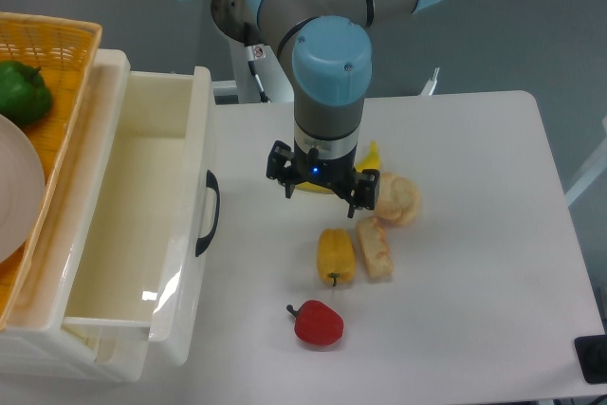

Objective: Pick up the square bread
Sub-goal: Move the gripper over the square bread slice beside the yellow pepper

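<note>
The arm reaches down from the top of the frame, and the hand (322, 198) sits at the centre, just above the food. Its fingers are spread wide open, and nothing shows in its grip. The square bread (375, 248) lies on the white surface (474, 234) just lower right of the hand, close beside the yellow pepper (336, 256). A round bun (397, 198) touches the bread's upper end. A red pepper (317, 323) sits lower down. At left, an open white drawer (142, 225).
</note>
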`<state>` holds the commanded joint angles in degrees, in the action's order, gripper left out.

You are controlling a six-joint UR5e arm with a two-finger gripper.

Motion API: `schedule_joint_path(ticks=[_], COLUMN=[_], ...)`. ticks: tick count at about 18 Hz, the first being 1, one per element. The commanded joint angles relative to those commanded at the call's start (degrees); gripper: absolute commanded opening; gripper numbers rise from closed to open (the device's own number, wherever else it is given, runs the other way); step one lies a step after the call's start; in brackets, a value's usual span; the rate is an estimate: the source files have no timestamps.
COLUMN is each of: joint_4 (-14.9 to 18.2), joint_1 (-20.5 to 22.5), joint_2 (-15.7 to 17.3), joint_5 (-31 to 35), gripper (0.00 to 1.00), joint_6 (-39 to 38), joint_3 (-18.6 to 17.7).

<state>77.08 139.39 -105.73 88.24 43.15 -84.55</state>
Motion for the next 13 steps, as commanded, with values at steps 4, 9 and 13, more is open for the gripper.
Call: schedule_joint_path(ticks=[4, 9, 13], joint_4=[0.0, 0.0, -0.3], joint_1=[0.8, 2.1, 4.9], joint_2=[-0.1, -0.5, -0.5], joint_5=[0.0, 0.4, 0.0], gripper=[1.0, 1.0, 1.0], joint_6=[0.0, -0.4, -1.2], joint_3=[0.0, -0.7, -3.5])
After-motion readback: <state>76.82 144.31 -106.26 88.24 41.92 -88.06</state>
